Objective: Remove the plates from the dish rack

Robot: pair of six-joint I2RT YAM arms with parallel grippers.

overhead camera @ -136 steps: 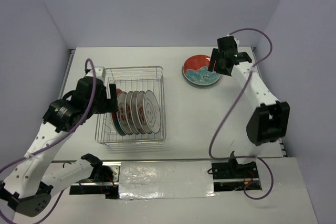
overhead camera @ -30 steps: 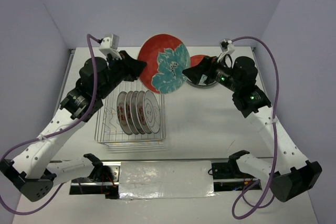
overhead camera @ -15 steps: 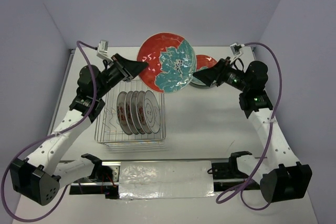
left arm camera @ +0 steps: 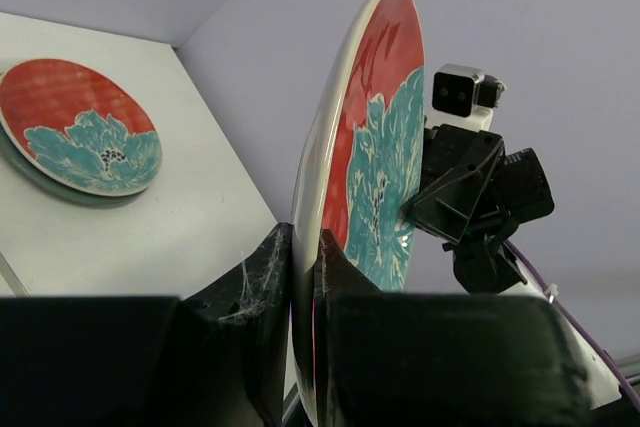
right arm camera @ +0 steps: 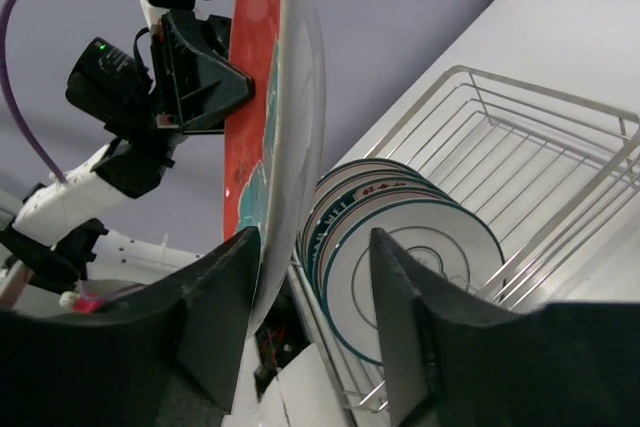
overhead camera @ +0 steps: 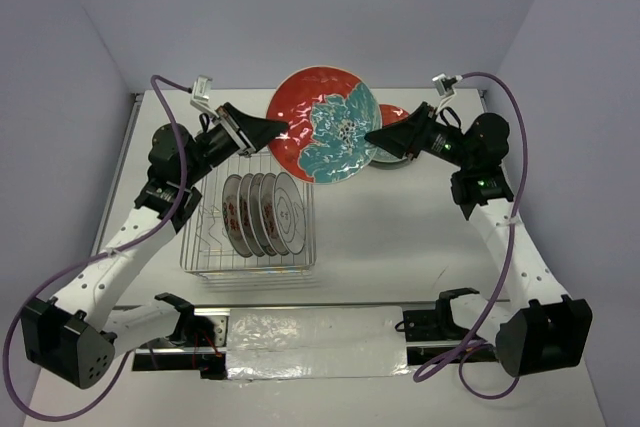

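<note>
Pale lavender walls (overhead camera: 300,17) close in a white table (overhead camera: 400,237). The left gripper (left arm camera: 305,292) is clamped tight on the left rim of a red plate (overhead camera: 322,127) with a teal flower and holds it on edge in the air, above the far right corner of the dish rack (overhead camera: 310,232). The right gripper (right arm camera: 305,282) faces it from the other side with its jaws about half open. In the right wrist view the plate's rim runs down between its two fingers, with a clear gap on the rack side; I cannot tell whether the other finger touches. A row of white plates (overhead camera: 262,212) stands upright in the rack's dividers. A second red plate (left arm camera: 80,137) lies flat on the table off the rack's far right. This looks like a mid-air handover. The next move calls for the right jaws to close firmly on the rim before the left jaws let go, since a plate held by one edge could swing or slip; it would then likely go onto the plate lying on the table. Four and a half seconds ago the left gripper was low at the left end of the rack's row and the right gripper hovered over the lying plate. Half a second ago the right fingers were just short of the rim they now straddle.
</note>
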